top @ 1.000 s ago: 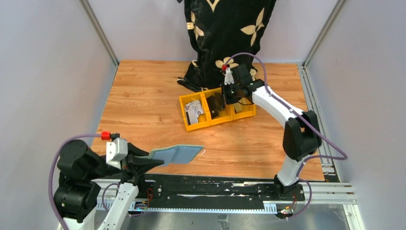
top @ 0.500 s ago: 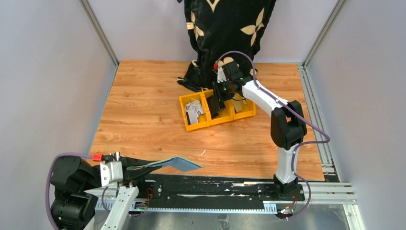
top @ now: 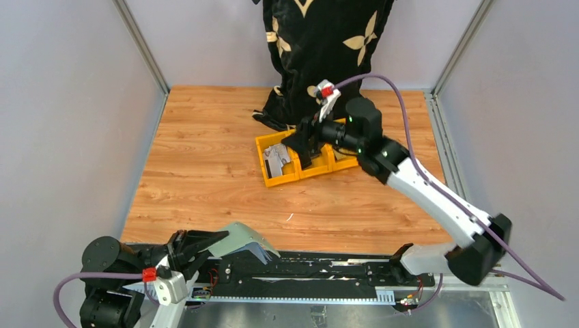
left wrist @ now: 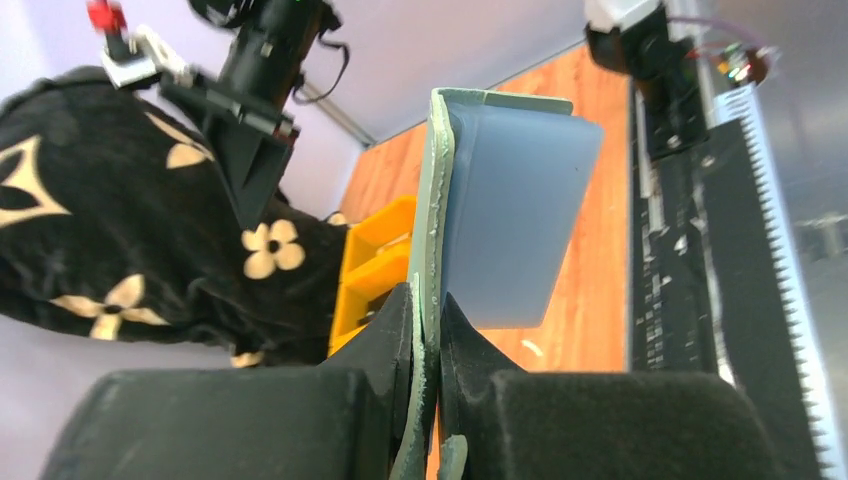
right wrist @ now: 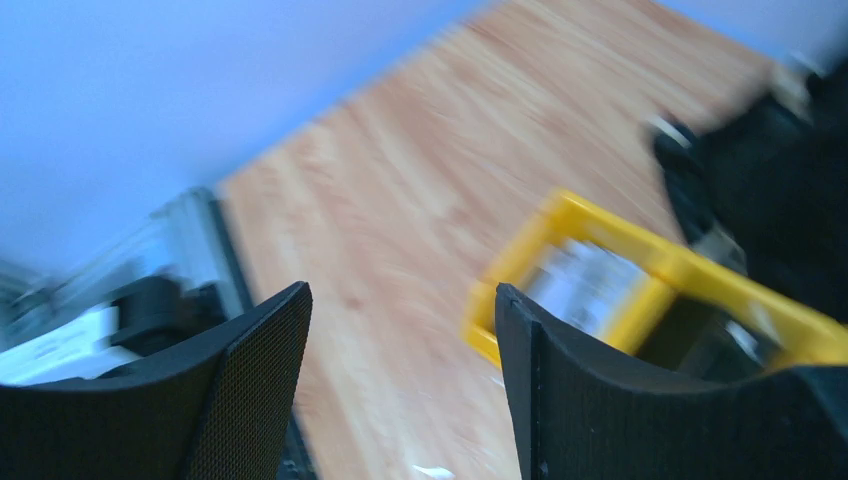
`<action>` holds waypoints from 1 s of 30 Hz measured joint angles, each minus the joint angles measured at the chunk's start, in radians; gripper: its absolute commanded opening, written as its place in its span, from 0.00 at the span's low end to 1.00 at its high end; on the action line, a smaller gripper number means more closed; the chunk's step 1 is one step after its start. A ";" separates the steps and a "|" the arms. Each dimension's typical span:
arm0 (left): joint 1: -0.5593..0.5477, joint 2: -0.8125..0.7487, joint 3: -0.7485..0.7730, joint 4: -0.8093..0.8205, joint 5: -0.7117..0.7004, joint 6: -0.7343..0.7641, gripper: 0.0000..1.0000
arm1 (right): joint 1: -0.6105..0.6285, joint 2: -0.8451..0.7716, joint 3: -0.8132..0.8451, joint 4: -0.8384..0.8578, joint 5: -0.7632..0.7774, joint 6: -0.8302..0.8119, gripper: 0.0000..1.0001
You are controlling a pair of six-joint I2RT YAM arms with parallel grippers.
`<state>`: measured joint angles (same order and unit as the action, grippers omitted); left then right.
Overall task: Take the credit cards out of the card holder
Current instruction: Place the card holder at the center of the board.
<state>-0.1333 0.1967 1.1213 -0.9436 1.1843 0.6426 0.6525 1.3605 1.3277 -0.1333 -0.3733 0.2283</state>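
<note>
Card holder [top: 240, 241] is off the table, clamped in the left gripper [top: 210, 240] above the near edge, over the black rail [top: 321, 265]. Jaws are pinched tight on one short end. In the left wrist view the card holder [left wrist: 510, 215] is seen edge-on between the fingertips of the left gripper [left wrist: 428, 312], with one flap splayed out to the side, so it is part-open. Can't tell whether anything sits in its slots.

Left arm is folded low at the near-left corner, with the wrist lying flat and the gripper pointing right along the table edge.

Right arm is stretched out. Its elbow is dropped low at the near right, and the forearm runs diagonally up-left to the yellow bins [top: 273, 182] mid-table. Right gripper [top: 301, 145] is above the bins, around the middle compartment. In the right wrist view (blurred) the right gripper [right wrist: 400, 300] has its jaws well apart with nothing between them, and the yellow bins [right wrist: 580, 215] are beyond the fingers.

Pale flat pieces [top: 276, 158] lie in the left compartment, too small to identify. Black cloth [top: 321, 41] with cream flowers hangs just behind the bins. Wooden table [top: 198, 157].
</note>
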 measured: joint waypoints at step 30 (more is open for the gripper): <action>0.087 -0.134 -0.140 -0.013 -0.021 0.368 0.00 | 0.830 -0.092 -0.246 0.386 0.290 -0.147 0.62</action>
<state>-0.0467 0.0631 0.9813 -0.9565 1.1637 1.0103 1.4830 1.2682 1.0817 0.2523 -0.0830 0.0814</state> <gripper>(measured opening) 0.101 0.631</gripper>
